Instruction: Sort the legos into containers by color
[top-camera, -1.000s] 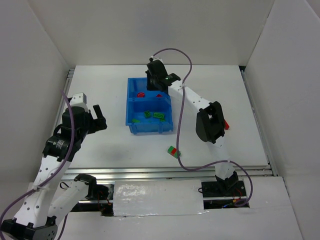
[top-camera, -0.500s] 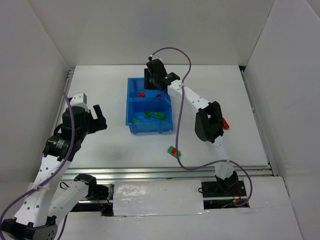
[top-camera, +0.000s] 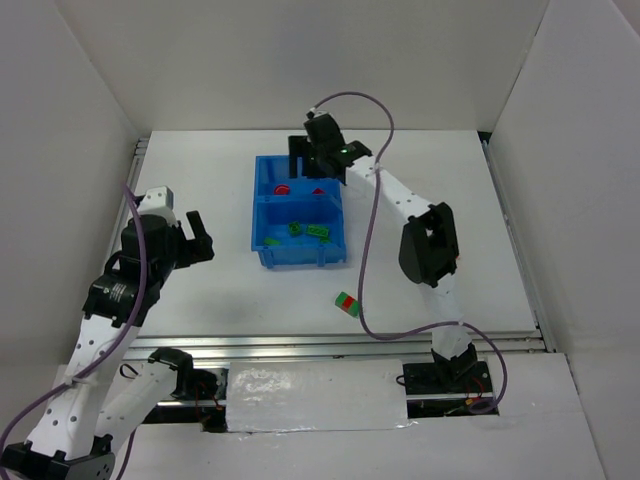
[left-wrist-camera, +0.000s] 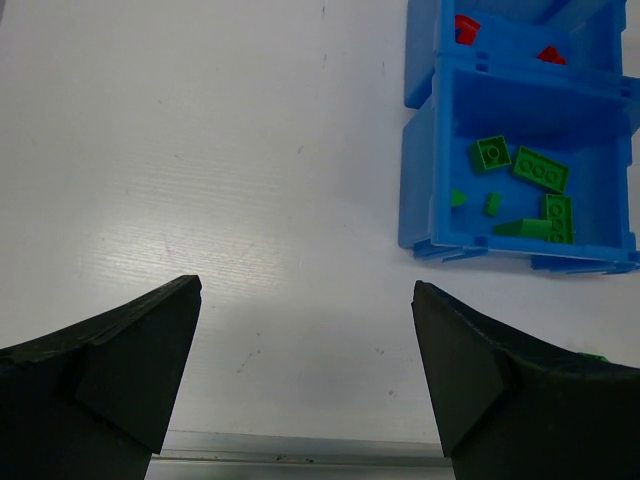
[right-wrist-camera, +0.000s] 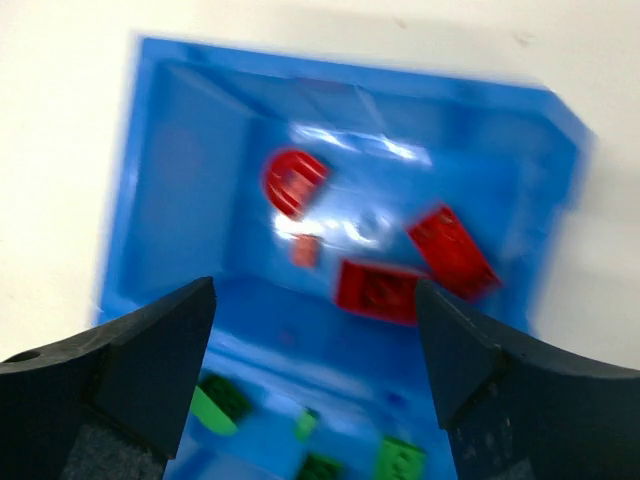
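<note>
- Top view: we saw the right hand (top-camera: 312, 165), shut a second earlier, spread wide and empty over the upper compartment (top-camera: 263, 175). A red-green pair (top-camera: 346, 302) lay on the surface (top-camera: 450, 180), lower centre.
- Left wrist: the left hand (left-wrist-camera: 305, 288) gaped empty. Green legos (left-wrist-camera: 540, 170) sat at upper right.
- Right wrist: red legos (right-wrist-camera: 378, 290) lay mid-frame, so one was probably just dropped.

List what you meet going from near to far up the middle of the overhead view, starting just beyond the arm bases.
Red-green lego pair → near compartment with green legos → far compartment with red legos.
</note>
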